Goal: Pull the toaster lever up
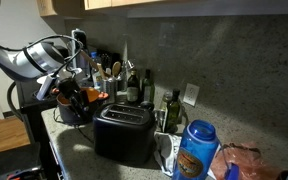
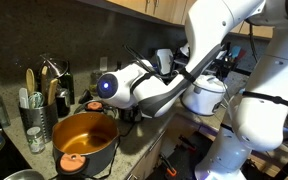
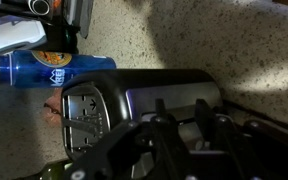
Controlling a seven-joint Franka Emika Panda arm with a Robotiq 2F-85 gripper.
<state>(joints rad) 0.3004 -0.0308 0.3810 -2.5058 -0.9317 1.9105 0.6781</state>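
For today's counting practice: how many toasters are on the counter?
1. The black toaster stands on the counter, near the blue container. The arm blocks part of an exterior view, so others may be hidden.

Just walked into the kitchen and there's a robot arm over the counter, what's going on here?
The robot arm is reaching in over the counter toward the black toaster. In the wrist view the tool is close beside the toaster. It is partly open, but it is not clear whether it touches the lever. A blue container stands beside the toaster, and a dark pot with an orange inside sits nearby.
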